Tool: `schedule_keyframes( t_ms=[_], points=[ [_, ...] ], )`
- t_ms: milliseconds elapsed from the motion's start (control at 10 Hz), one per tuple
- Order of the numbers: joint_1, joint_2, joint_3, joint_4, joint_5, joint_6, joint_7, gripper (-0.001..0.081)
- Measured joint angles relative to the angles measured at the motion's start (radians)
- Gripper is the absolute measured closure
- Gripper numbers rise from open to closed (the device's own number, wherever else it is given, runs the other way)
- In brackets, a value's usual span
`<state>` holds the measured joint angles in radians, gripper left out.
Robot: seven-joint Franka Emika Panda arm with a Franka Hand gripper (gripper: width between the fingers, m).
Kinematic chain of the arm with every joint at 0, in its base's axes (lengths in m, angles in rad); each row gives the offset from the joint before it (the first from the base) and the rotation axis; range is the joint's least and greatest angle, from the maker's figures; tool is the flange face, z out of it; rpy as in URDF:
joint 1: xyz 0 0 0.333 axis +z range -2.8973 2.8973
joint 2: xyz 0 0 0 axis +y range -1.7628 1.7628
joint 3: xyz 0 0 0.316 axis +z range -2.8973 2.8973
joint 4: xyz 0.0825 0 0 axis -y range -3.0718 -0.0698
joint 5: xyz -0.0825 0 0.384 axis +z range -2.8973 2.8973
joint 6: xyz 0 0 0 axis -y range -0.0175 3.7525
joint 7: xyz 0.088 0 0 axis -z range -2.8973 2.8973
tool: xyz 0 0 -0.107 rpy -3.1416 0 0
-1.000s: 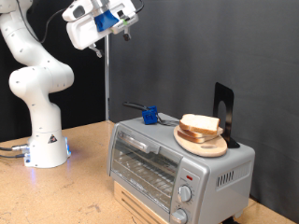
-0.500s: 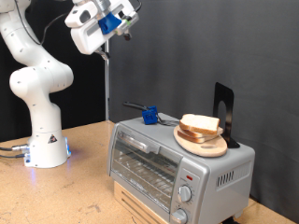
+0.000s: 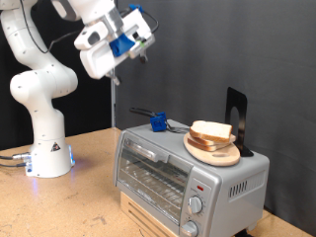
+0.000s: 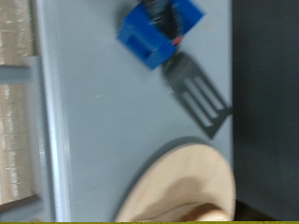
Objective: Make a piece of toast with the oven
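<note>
1. The end effector (image 3: 138, 51) hangs high above the boxy silver-grey toaster oven (image 3: 188, 173); its fingers are parted.
2. Pale square bread slice with tan crust (image 3: 210, 131) rests on the round wooden board (image 3: 213, 150) atop the oven, well below the end effector, toward the exterior view's right.

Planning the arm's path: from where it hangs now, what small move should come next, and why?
Probably lower the gripper toward the spatula's handle. It hangs high above the oven, holding nothing that shows, while the bread sits on the board on the oven's top and the door looks shut.
</note>
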<state>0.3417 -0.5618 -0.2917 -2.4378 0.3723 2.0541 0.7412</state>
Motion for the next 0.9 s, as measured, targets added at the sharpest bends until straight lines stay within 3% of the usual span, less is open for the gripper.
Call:
schedule_keyframes(
  t_ms=[600, 900],
  points=[
    [-0.035, 0.079, -0.081, -0.032, -0.046, 0.042, -0.139, 0.0124],
    [-0.059, 0.107, -0.105, -0.036, -0.060, 0.055, -0.154, 0.0124]
  ],
)
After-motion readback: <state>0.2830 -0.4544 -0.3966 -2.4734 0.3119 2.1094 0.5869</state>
